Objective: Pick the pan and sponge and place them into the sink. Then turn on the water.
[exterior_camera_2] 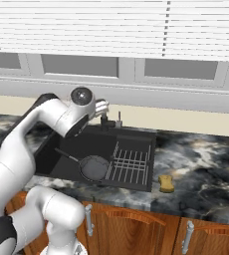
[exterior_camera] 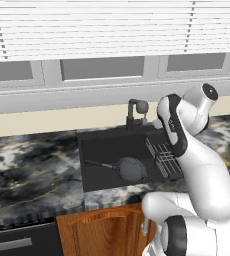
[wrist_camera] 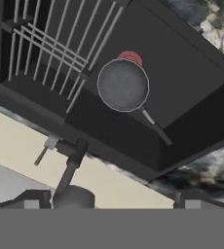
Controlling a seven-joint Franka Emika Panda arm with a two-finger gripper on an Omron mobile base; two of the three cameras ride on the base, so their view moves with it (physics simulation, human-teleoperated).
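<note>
The marbled desk (exterior_camera_2: 206, 149) is seen carrying the black sink (exterior_camera_2: 61, 144), which serves here as the landmark. A wire rack (exterior_camera_2: 130, 164) is set in the right part of the sink. The pan (exterior_camera_2: 94, 167) is lying flat on the sink floor just left of the rack, with its long handle pointing away from the rack toward the left wall. In the hand view the pan (wrist_camera: 123, 85) is shown partly covering the red drain spot (wrist_camera: 129, 57), of which only an arc is left visible. The faucet (exterior_camera: 136, 113) is mounted on the sink's back edge. The sponge (exterior_camera_2: 167, 183) is resting on the desk just right of the sink, near the front edge, outside the basin.

The gripper (wrist_camera: 111, 203) is held above the back of the sink, close to the faucet, looking down into the basin. Its jaws are spread wide apart; nothing is held between them and nothing is touched.

No brand, label or writing can be read on any item.

The sponge is shown from the right base view; in the left base view that spot is partly covered by the arm. The drain spot is made out in the hand view. No stream of water is seen under the faucet.
</note>
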